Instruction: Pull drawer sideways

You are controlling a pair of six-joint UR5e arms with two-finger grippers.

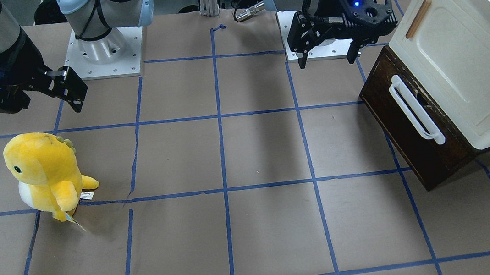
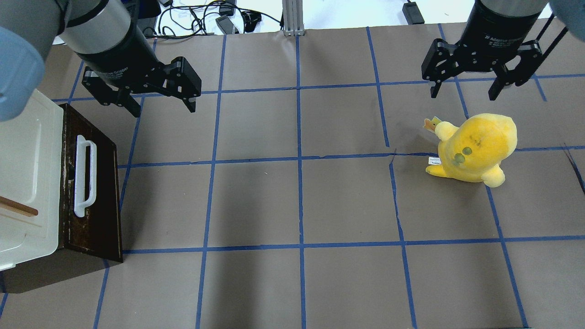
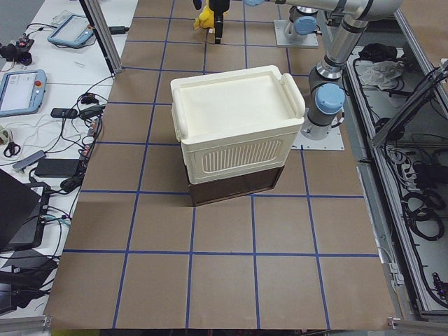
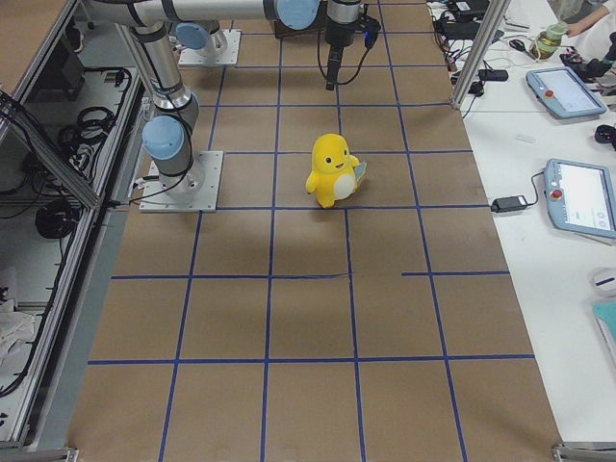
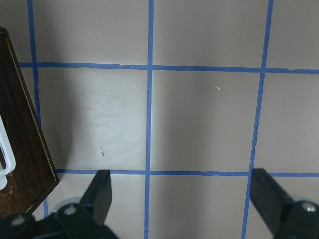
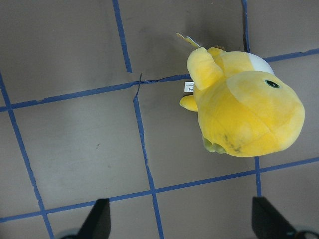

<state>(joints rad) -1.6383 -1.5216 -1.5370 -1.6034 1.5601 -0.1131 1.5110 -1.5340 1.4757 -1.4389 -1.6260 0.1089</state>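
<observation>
The dark brown drawer (image 1: 417, 154) with a long white bar handle (image 1: 415, 111) sits under the cream-white cabinet (image 1: 462, 62). Its pale interior does not show. In the overhead view the drawer (image 2: 100, 192) and its handle (image 2: 85, 178) are at the far left. My left gripper (image 2: 163, 110) is open and empty, hovering above the table beyond the drawer's far corner, apart from it; it also shows in the front-facing view (image 1: 327, 62). The left wrist view shows the drawer's corner (image 5: 22, 149) at the left edge. My right gripper (image 2: 462, 96) is open and empty, hovering beyond the plush.
A yellow plush dinosaur (image 2: 475, 148) stands on the table on my right side, under my right wrist camera (image 6: 244, 109). The cabinet door carries a small tan wooden handle (image 1: 418, 18). Blue tape lines grid the brown table (image 2: 297, 205).
</observation>
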